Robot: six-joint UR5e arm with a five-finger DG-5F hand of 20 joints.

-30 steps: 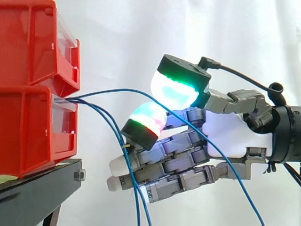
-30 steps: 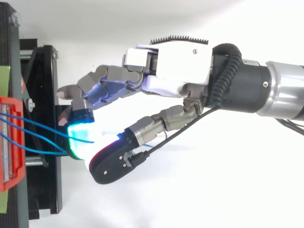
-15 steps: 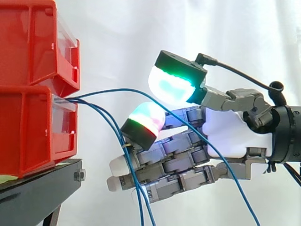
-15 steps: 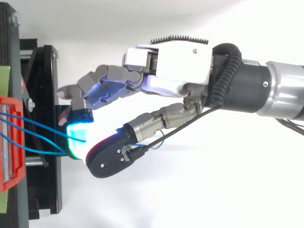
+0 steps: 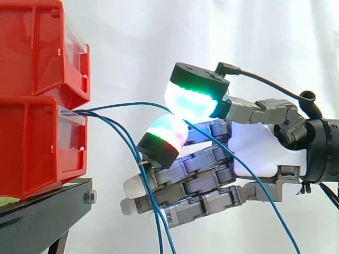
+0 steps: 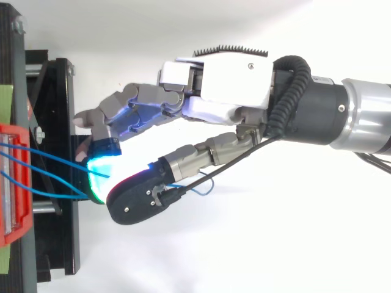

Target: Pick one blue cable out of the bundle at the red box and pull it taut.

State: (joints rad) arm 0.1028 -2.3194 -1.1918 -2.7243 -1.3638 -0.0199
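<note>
Robotics lab rig: white curtain (image 5: 212, 32) backdrop, red bins (image 5: 32, 143) on a black stand (image 5: 42, 211).

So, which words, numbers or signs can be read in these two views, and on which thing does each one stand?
No text here can be quoted.
On the hand: small printed marks on its grey lower part, too small to read.
On the red bins: no text that can be read.
On the black stand: no text that can be read.
</note>
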